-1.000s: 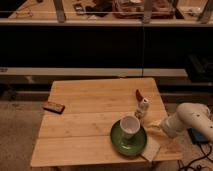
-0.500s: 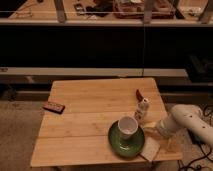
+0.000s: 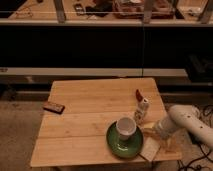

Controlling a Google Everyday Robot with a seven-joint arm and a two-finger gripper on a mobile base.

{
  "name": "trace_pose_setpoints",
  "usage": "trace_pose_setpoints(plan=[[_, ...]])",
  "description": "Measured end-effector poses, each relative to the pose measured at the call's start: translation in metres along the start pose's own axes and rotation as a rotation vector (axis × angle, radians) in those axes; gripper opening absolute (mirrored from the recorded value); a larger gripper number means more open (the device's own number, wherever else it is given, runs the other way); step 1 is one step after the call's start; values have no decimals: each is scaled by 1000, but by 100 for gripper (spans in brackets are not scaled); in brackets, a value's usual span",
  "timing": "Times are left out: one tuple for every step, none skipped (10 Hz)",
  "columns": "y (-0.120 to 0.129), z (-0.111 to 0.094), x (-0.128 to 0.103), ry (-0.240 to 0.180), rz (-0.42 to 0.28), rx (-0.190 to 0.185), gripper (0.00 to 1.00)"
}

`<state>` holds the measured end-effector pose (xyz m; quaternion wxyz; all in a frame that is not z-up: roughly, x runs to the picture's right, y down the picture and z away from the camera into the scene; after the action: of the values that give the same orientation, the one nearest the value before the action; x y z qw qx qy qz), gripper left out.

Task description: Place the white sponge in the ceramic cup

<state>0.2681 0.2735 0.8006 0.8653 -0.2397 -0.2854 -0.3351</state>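
The ceramic cup [image 3: 126, 126] is an off-white mug standing upright on a dark green plate [image 3: 120, 146] near the front right of the wooden table. The white sponge [image 3: 150, 149] lies flat at the table's front right edge, touching the plate's right rim. My gripper [image 3: 157, 132] is at the end of the white arm [image 3: 186, 121], which reaches in from the right. It hangs low over the table just right of the plate and just above the sponge's far edge. The arm hides part of the table corner.
A small white-and-red bottle-like figure [image 3: 142, 111] stands just behind the cup, with a red object [image 3: 138, 94] behind it. A brown bar [image 3: 53, 107] lies at the table's left edge [image 3: 42, 135]. A dark counter with shelves runs along the back.
The arm has moved left and down, bringing the gripper from the table's right edge closer to the plate and sponge. The cup and plate have slid a little left; the sponge has not moved.
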Motion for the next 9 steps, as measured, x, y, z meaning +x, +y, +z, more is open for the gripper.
trace_pose_setpoints(plan=[[1,-1,0,0,4,11,80],[2,-2,1,1,7,24,80],[5,-4,3,3,11,38,80],[6,-4,3,3,10,43,80],[7,-4,4,3,9,48,80],[8,-4,4,3,5,51,80],[7,-5,3,2,1,51,80],[7,-5,3,2,-5,48,80],[7,-6,1,1,-12,37,80]])
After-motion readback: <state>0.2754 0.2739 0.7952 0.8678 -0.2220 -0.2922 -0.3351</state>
